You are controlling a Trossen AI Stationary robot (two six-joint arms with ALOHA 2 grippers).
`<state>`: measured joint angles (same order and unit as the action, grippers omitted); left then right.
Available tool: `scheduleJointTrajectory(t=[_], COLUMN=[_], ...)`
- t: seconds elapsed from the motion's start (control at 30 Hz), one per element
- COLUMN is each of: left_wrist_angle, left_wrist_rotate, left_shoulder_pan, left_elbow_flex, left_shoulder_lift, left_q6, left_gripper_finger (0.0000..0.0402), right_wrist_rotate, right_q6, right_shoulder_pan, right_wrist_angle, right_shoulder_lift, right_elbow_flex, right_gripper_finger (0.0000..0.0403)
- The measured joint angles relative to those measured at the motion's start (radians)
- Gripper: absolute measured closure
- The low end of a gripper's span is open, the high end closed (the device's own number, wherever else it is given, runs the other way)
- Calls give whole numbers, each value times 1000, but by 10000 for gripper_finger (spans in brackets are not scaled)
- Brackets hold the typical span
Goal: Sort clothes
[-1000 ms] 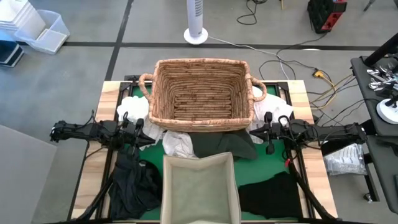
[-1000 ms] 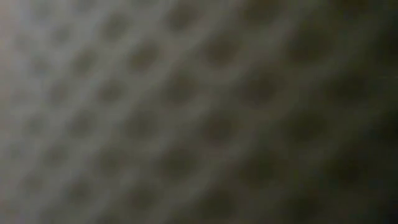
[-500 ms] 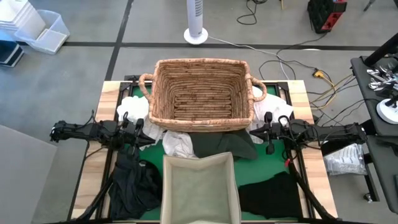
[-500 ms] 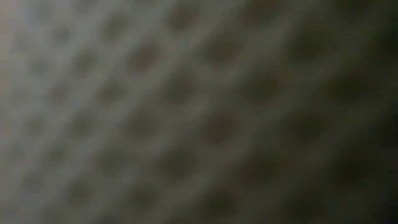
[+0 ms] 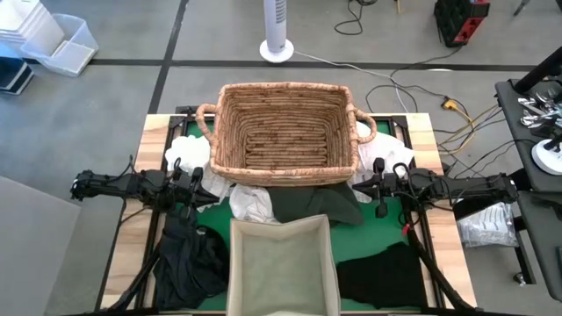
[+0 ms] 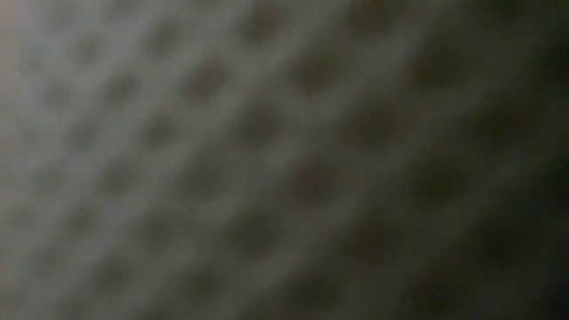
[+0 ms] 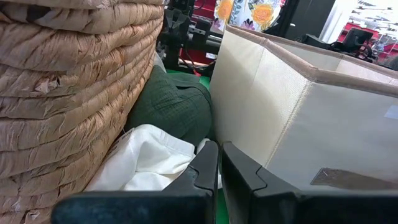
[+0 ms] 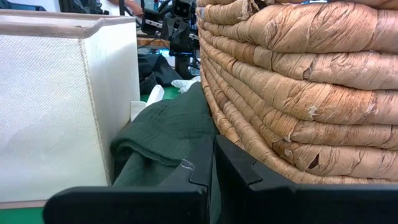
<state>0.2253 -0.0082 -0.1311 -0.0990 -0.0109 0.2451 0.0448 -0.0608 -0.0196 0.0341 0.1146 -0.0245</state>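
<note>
Woven basket (image 5: 283, 133) unmoved (grippers likewise).

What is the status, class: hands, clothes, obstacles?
Left hand and right hand shut, empty, beside wicker basket. Clothes unsorted: green garment and white one wedged between basket and fabric bin. Both containers empty.

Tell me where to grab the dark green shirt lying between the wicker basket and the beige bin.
Probably the raised fold of the dark green shirt nearest the right gripper, coming from the right side. It lies wedged between the wicker basket and the beige bin, and that bunched edge is the exposed part.
</note>
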Motion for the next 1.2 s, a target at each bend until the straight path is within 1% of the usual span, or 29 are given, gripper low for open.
scheduleJointTrajectory(t=[1.1,1.13,1.2], left_wrist_angle=[0,0,0], left_wrist_rotate=[0,0,0], left_shoulder_pan=[0,0,0], left_elbow_flex=[0,0,0], left_shoulder_lift=[0,0,0], left_q6=[0,0,0], left_gripper_finger=[401,401,401], right_wrist_rotate=[0,2,8], right_q6=[-3,-39,-159], right_shoulder_pan=[0,0,0], right_wrist_angle=[0,4,8], right_shoulder_lift=[0,0,0], right_elbow_flex=[0,0,0], right_gripper_finger=[390,390,390])
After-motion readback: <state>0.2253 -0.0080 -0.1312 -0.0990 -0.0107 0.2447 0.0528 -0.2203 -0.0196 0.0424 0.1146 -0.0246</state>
